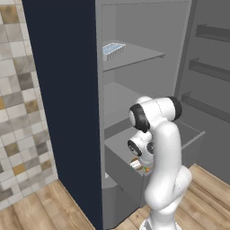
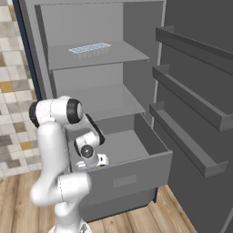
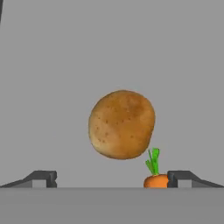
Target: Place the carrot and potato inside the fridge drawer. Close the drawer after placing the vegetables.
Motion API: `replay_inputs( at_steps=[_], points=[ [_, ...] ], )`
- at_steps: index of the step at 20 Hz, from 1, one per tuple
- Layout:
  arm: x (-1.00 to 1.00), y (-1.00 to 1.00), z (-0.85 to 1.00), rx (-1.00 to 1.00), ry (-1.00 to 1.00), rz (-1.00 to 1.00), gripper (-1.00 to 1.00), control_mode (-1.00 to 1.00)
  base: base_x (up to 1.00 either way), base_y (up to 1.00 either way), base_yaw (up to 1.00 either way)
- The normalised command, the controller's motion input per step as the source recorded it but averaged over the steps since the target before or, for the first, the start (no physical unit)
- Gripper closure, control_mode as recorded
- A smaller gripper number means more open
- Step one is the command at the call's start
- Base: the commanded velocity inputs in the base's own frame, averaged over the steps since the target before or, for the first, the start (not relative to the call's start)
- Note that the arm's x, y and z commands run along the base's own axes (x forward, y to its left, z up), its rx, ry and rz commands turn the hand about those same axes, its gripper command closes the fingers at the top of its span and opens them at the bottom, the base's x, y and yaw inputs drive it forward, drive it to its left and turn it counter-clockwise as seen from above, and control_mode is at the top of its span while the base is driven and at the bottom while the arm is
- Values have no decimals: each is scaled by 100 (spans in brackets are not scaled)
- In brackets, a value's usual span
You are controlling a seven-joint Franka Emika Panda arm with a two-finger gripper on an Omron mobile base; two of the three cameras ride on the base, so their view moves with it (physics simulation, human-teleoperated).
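The fridge drawer (image 2: 132, 178) is pulled out, a wide grey box with a flat front; its side wall (image 1: 120, 173) faces the left base view. My gripper (image 2: 94, 163) hangs over the drawer's left part, pointing down into it. In the hand view the potato (image 3: 121, 124), a golden-brown oval, lies on the drawer's grey floor straight below the hand. The carrot (image 3: 155, 178) lies beside it, with only its orange end and green top showing, close to my right fingertip (image 3: 179, 178). My gripper (image 3: 111, 179) is open, jaws wide apart, with nothing between them.
The fridge stands open with two grey shelves above the drawer; a pale ice tray (image 2: 89, 49) sits on the upper one. The open door with its three shelf ledges (image 2: 191, 132) stands to the right. A dark fridge side (image 1: 63, 103) and a tiled wall are at the left.
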Motion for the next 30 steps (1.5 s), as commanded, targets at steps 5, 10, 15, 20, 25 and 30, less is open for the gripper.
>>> replay_inputs(
  at_steps=[5, 10, 15, 20, 25, 30],
  points=[
    [-14, -41, 94, 1, 28, -5, -100, -100, 0, 0, 0],
    [-35, -58, 90, 0, 44, -6, -100, -100, 0, 0, 0],
    [-3, -20, 100, 0, 22, -5, -100, -100, 0, 0, 0],
    [9, -2, 100, 0, 6, -7, -100, -100, 0, 0, 0],
    [26, -16, 100, 0, 10, -7, -100, -100, 0, 0, 0],
    [7, -30, 100, 0, 13, -4, -100, -100, 0, 0, 0]
  ],
)
